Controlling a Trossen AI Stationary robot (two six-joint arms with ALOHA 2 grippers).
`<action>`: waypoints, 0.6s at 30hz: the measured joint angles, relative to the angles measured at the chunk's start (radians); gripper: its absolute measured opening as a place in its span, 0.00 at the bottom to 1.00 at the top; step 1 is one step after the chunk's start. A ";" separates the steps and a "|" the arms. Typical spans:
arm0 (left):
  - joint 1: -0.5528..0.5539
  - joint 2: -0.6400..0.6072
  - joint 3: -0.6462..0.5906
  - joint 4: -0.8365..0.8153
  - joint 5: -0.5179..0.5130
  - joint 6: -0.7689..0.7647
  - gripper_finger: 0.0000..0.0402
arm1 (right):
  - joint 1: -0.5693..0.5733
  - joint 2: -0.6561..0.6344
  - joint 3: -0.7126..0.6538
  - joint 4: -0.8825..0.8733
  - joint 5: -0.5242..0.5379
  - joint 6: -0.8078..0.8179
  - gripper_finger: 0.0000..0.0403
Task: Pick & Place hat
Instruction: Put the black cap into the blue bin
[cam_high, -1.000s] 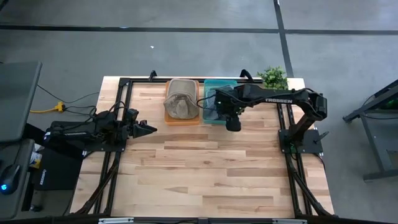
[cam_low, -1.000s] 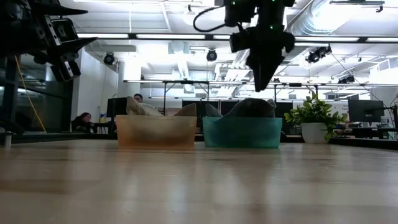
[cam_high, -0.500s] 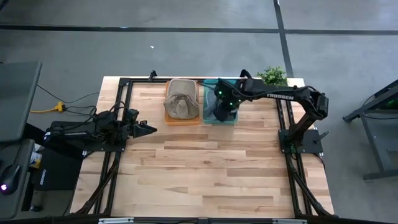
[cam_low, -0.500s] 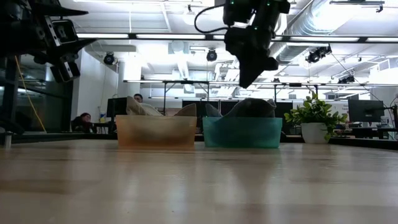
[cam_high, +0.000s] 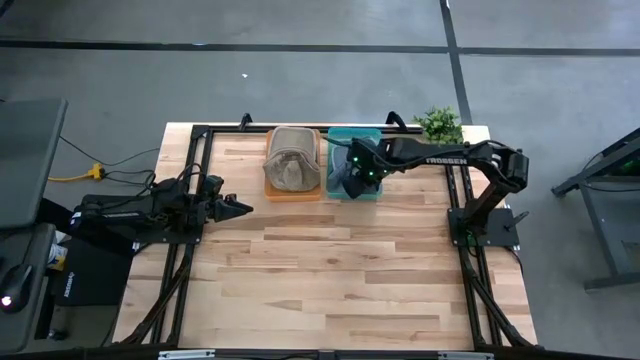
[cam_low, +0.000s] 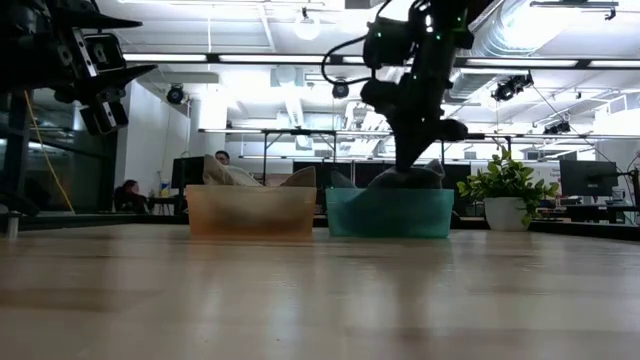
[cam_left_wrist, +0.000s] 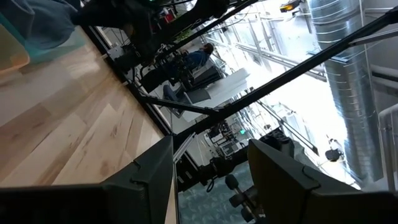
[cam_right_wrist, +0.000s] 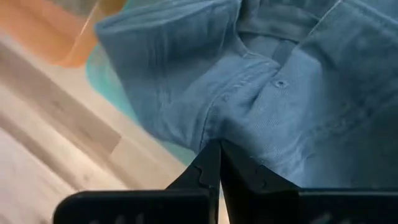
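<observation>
Hat of blue denim cloth (cam_right_wrist: 273, 81) lies in the teal plastic bin (cam_high: 352, 165) at the desk's far edge; right claw (cam_right_wrist: 219, 163), fingertips pressed together upon it, apparently pinches no fabric and should part before descending; left claw (cam_high: 236, 209) waits open.

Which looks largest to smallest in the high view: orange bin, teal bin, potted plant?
1. orange bin and teal bin: alike in footprint, so unranked; the right gripper covers part of the teal one.
2. potted plant, smallest.
</observation>
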 joint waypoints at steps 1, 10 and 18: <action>0.000 0.000 0.000 0.000 0.000 0.000 0.46 | -0.004 0.000 -0.011 0.019 0.003 0.008 0.01; 0.000 0.000 0.000 0.000 0.000 0.000 0.46 | -0.060 0.000 -0.122 0.116 -0.020 0.059 0.00; 0.000 0.000 0.000 0.000 0.000 0.000 0.46 | -0.079 0.000 -0.190 0.210 -0.063 0.078 0.00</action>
